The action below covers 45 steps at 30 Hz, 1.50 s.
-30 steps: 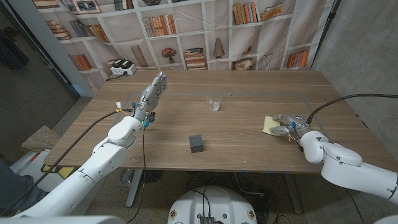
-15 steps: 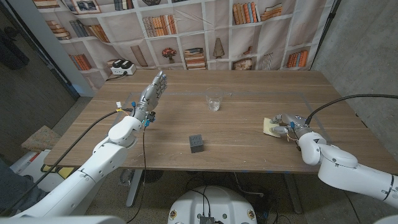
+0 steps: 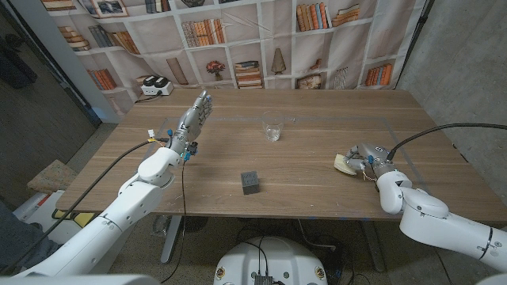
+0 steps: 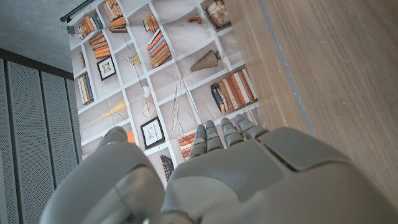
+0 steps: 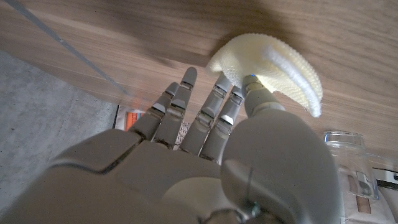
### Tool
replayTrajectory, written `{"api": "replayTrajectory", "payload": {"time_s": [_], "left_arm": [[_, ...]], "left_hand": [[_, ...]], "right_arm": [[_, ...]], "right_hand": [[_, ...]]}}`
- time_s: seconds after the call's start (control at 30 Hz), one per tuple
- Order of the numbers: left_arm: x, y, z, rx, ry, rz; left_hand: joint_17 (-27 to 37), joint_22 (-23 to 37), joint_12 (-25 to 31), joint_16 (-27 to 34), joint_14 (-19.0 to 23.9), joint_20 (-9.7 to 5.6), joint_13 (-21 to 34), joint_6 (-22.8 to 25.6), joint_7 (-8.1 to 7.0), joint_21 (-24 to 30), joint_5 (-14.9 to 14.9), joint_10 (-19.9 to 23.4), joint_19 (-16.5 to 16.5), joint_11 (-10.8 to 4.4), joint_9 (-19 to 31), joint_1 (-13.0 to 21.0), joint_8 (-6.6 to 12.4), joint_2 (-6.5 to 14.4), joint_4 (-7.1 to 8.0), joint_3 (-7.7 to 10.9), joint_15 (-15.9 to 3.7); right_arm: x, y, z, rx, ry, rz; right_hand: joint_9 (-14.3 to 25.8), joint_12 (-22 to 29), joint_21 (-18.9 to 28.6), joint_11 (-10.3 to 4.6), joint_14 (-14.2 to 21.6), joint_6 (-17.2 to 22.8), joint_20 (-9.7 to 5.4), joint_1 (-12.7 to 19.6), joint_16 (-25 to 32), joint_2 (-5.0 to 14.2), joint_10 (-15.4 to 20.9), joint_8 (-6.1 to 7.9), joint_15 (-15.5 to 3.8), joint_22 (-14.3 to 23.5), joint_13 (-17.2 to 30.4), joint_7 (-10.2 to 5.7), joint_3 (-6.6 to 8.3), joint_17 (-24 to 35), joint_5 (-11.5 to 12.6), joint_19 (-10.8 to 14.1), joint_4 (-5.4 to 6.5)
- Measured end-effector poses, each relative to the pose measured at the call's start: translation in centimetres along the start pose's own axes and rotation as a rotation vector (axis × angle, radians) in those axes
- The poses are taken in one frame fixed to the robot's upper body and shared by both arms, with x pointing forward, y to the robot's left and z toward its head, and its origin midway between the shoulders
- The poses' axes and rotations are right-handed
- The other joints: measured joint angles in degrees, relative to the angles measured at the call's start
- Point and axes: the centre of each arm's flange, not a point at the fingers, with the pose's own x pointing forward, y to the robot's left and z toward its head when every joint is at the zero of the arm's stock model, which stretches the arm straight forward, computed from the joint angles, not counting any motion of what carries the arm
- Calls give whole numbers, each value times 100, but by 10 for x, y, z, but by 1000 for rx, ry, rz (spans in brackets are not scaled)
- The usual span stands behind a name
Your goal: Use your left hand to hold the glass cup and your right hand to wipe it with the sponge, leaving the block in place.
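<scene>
Since a second ago your right hand [image 3: 366, 157] has closed on the sponge [image 3: 344, 163] and tipped it: the pale yellow pad that lay flat beside the fingers now stands lifted and curled at the hand's tip, and the forearm has swung a little toward the table's middle. Your left hand [image 3: 192, 120] has not moved, and neither have the glass cup [image 3: 274, 131] nor the block [image 3: 250, 182].

From the right wrist view you can see the sponge [image 5: 273, 65] bent into an arc, pinched between the thumb and the fingertips [image 5: 219, 81], with the other fingers lying close alongside one another. Its far edge is close over the wooden table [image 3: 317, 190], but you cannot tell whether it touches the wood. The cup [image 5: 346, 155] shows at the edge of that view, well apart from the sponge.

Your left hand is raised over the table's left part, fingers straight and held together, holding nothing. The left wrist view shows the palm side of your left hand [image 4: 249, 180] with the fingertips [image 4: 214, 134] side by side, pointing toward the bookshelf backdrop [image 4: 161, 50].

The cup stands upright toward the far middle of the table, well clear of both hands. The dark grey block sits nearer the front edge, slightly left of the cup and apart from it. The sponge is on the right side, well apart from the cup.
</scene>
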Motion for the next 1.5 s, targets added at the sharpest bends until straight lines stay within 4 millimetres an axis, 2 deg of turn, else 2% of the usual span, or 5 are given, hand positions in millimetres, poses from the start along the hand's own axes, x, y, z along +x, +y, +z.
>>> {"api": "replayTrajectory", "payload": {"time_s": [0.13, 0.43, 0.7, 1.17, 1.5], "left_arm": [[0, 1, -1, -2, 1, 1], [1, 3, -3, -5, 5, 4], [5, 4, -2, -4, 6, 0], [13, 5, 3, 6, 1, -8], [18, 5, 4, 21, 0, -6]], "left_hand": [[0, 0, 0, 0, 0, 0, 0, 0, 0, 0, 0, 0, 0, 0, 0, 1, 0, 1, 17, -16, 0], [0, 0, 0, 0, 0, 0, 0, 0, 0, 0, 0, 0, 0, 0, 0, 52, -22, 52, 17, -16, 0], [0, 0, 0, 0, 0, 20, 0, 0, 0, 0, 0, 0, -21, 0, 0, 27, -22, 27, 33, -32, 0], [0, 0, 0, 1, 0, 20, 0, 0, 0, 0, 0, 0, -20, 0, 0, 28, -22, 28, 16, -48, 0], [0, 0, 0, 1, 31, 20, 0, 21, 22, 0, 0, 33, -20, 8, 0, 31, -22, 31, 16, -48, -31]], "right_arm": [[1, 1, 1, 3, -1, -4], [3, 4, 5, 4, -7, -27], [0, 4, 5, 32, -12, -84], [-5, -5, 2, 137, -6, -175], [-2, -7, -7, 374, -2, -185]], "right_hand": [[0, 1, 0, -9, 61, 31, 0, 45, 0, -15, 34, 2, 0, 0, -5, 9, 0, 4, 0, 0, 0], [-9, 89, 34, 28, 459, 227, -53, 296, 109, -21, 428, 141, -115, 0, -20, 120, -48, 30, 18, 133, -49], [-20, 260, 34, 65, 819, 280, -51, 656, 185, -23, 958, 153, -227, 0, 32, 173, -61, 57, 88, 214, -97], [-34, 301, 33, 30, 994, 308, -31, 732, 184, 8, 1014, 151, -279, 0, 118, 202, -106, 56, 88, 234, -53], [-33, 301, 33, 61, 1013, 307, -62, 746, 158, 6, 1043, 134, -296, -1, 144, 201, -129, 41, 87, 265, -30]]}}
